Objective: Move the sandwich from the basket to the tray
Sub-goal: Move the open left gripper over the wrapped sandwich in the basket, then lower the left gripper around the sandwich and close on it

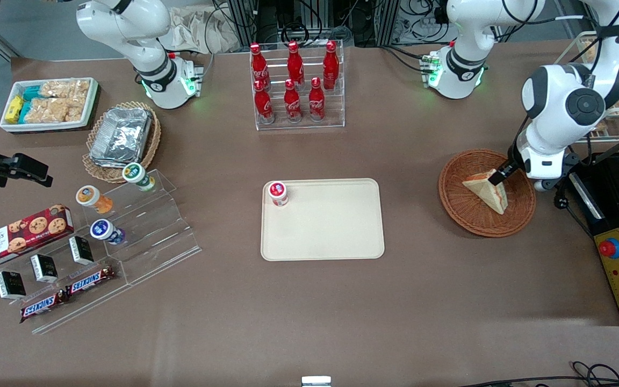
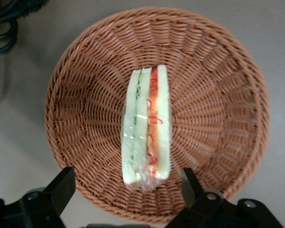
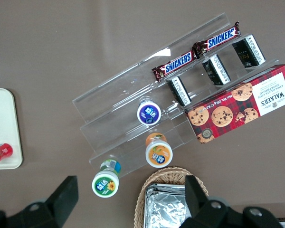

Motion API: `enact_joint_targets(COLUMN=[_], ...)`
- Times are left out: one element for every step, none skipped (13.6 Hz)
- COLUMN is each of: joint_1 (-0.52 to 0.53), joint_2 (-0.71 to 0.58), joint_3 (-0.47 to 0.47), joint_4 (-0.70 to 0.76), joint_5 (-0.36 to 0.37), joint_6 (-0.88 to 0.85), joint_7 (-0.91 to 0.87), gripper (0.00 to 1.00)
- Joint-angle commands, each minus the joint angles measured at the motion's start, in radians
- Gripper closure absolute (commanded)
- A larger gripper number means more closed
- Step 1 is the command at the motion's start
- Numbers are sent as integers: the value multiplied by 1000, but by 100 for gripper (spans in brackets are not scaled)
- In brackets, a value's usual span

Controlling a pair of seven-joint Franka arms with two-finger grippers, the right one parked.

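Down over the basket with the gripper, in the middle band of the front view toward the working arm's end of the table. Spread wide and clasping nothing. In the wrist view, the gripper with one black finger on each side of the sandwich and bare wicker showing in both gaps. In the front view, dark fingertip right at the wedge's upper corner; cannot tell whether touching there.

Lying in the basket, close to its middle: the sandwich, up on edge, not flat. Pale cream bread slices, a thin green line in one layer, an orange-red filling with red squiggles in the other. Wrapped in clear film, crinkled at the end between the fingers.

At the centre of the front view, well apart from the basket: the beige tray, with only a small red-lidded jar in one upper corner.
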Motion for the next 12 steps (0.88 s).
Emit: enact_joint_targets(joint_1=[9,9,7,7,6,6,6,6,4,3,-1,-4], joint_2=[31,38,47,59,70,81,91,105,110,108,111,122], joint_3=[4,13,19,19,19,19,19,19,19,19,19,18], joint_4=[-34,-51,-62,-68,-77,-86,-94,-97,-96,-96,-96,-96], joint_5=[9,5,5,2,2,2,2,2,2,2,2,1], joint_6=[95,127,155,174,198,223,243,258,261,261,264,275], joint_7=[-38,-41,-50,-53,-64,-73,-73,-73,-75,-84,-93,-98], gripper=[0,0,0,0,0,0,0,0,0,0,0,0])
